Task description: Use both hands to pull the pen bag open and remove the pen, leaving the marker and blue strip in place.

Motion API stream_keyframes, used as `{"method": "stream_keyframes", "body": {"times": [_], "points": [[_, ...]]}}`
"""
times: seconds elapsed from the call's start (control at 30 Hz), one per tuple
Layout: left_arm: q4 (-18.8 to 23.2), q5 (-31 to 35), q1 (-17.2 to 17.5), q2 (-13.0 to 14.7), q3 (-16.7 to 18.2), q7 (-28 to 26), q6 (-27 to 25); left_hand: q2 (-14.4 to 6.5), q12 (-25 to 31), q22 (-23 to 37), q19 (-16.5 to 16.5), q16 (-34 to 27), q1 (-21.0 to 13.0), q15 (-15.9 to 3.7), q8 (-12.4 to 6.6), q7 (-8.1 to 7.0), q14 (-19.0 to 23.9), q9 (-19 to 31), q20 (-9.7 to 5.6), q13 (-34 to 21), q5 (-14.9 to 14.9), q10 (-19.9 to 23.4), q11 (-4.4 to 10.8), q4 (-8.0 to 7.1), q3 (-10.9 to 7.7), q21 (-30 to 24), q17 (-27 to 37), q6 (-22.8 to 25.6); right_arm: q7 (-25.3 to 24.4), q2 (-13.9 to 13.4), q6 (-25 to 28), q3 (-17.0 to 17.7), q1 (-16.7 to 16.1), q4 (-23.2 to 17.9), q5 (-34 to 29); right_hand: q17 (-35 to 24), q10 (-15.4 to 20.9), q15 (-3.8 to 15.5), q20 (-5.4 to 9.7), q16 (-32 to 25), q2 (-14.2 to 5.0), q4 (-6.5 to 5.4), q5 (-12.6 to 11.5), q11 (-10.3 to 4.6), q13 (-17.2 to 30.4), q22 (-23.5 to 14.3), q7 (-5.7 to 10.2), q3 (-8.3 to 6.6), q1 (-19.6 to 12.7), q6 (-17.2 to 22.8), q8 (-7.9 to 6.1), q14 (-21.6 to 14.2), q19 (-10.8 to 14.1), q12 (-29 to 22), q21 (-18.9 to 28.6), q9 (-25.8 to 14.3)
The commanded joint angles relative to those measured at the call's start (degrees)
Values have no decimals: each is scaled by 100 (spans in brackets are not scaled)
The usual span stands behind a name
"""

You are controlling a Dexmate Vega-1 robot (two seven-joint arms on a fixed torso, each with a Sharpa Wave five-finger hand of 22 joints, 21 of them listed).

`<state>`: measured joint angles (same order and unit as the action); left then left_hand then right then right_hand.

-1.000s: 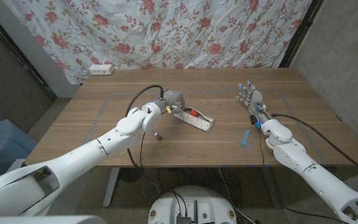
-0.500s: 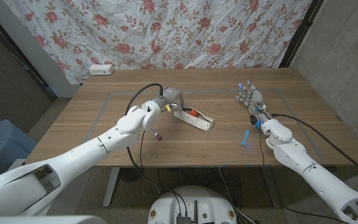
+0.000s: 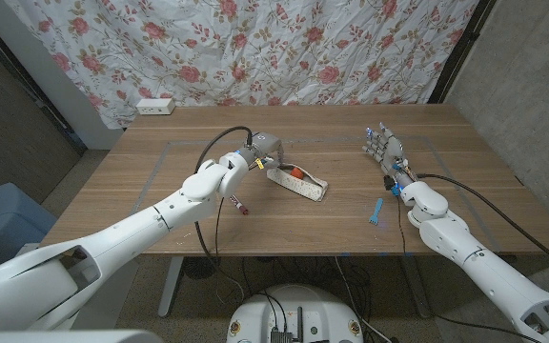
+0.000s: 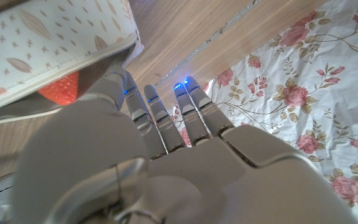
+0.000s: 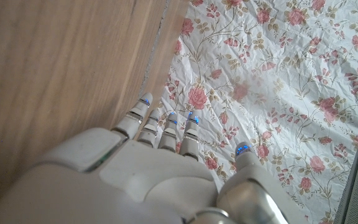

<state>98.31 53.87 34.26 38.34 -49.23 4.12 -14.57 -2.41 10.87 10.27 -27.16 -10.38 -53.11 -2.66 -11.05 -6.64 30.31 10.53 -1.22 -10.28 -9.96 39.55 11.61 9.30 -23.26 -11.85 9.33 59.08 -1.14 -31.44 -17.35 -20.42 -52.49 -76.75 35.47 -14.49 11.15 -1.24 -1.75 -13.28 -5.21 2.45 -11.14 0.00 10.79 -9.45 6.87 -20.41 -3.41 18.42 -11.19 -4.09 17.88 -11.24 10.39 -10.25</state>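
Pen bag (image 3: 297, 181) lies mid-tabletop (image 3: 446, 219), mouth ajar. My left hand (image 3: 263, 152) has barely shifted at its 10 o'clock end, fingers bent, holding nothing. My right hand (image 3: 383, 148) waits spread, far off at 3 o'clock. Blue strip (image 3: 376, 211) already out; two-handed pull not started.

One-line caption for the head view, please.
Left hand at the pen bag; right hand open, apart; blue strip and marker on the table.

Your arms are glossy white shells with black cables; the left hand (image 3: 261, 150) and right hand (image 3: 383, 148) are grey, with blue-lit fingertips (image 4: 180, 86).
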Motion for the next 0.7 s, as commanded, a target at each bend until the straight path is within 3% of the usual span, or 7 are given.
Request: {"method": "stream_keyframes", "body": {"times": [0.03, 0.7], "points": [[-236, -11, -132, -92, -109, -155, 123, 71, 26, 12, -44, 16, -77, -857, -34, -21, 27, 27, -25, -4, -11, 97, 8, 49, -1, -27, 8, 91, 17, 39, -9, -6, 58, 94, 20, -32, 30, -30, -5, -25, -111, 41, 2, 18, 10, -19, -5, -14, 12, 57, 20, -39, -3, -1, 40, -13], [37, -1, 3, 2, -61, -148, 20, 173, 35, 5, -73, 4, -142, -887, -59, -39, 70, 31, -49, -3, -18, 177, 31, 86, 56, -27, 16, 173, 61, 102, -93, 10, 84, 217, 70, -36, 25, -35, -6, -27, -117, 49, 2, 36, 10, -19, -8, -14, 14, 61, 24, -35, -4, 1, 40, -14]]}}
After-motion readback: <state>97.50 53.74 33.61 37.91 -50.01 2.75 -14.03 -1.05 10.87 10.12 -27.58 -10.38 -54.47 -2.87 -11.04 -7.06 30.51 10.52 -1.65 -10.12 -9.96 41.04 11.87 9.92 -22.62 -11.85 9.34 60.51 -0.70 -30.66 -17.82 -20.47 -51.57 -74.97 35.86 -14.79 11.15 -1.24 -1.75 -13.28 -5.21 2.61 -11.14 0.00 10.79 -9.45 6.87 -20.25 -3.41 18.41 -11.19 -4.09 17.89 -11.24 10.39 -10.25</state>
